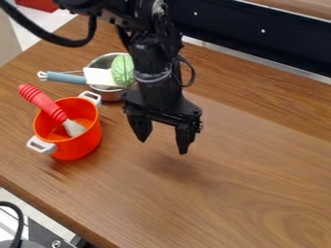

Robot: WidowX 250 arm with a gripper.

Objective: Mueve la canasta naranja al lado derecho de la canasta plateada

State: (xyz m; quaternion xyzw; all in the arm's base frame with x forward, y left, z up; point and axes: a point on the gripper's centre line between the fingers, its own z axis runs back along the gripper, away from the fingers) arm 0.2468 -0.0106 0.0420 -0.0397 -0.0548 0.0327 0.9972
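You have the whole move left: the orange pot (81, 145) stands upright on the worktop (259, 193) at the silver pot's (110, 95) seven o'clock, not its three, and your fingers (185, 139) are spread, gripping nothing. The arm (152, 77) hides the silver pot's three o'clock edge from you.

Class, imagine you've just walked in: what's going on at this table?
A black robot arm hangs over the wooden table, its gripper open and holding nothing. To one side stands the orange pot with white handles, a red-handled brush leaning inside. Behind it is a silver pot. The orange pot is not yet at the silver pot's right.
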